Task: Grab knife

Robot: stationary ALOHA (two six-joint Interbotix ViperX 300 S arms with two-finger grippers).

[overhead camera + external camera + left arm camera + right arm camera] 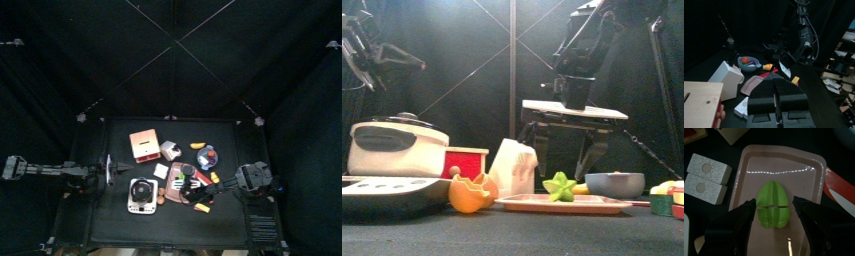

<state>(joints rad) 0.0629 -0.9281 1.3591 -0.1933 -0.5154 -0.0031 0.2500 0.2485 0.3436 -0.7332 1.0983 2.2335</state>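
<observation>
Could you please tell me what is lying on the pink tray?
A green star fruit lies lengthwise on the pink tray, between the open right fingers. The tray's near end is covered by the right gripper, but the front view shows nothing else lying there.

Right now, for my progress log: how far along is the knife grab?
Done: nothing is held yet. In hand: the right gripper hangs open over the tray, its jaws either side of a green fruit. Left: reach and close on the red-and-white piece beside the tray, probably the knife. The left gripper rests shut at the table's left.
</observation>
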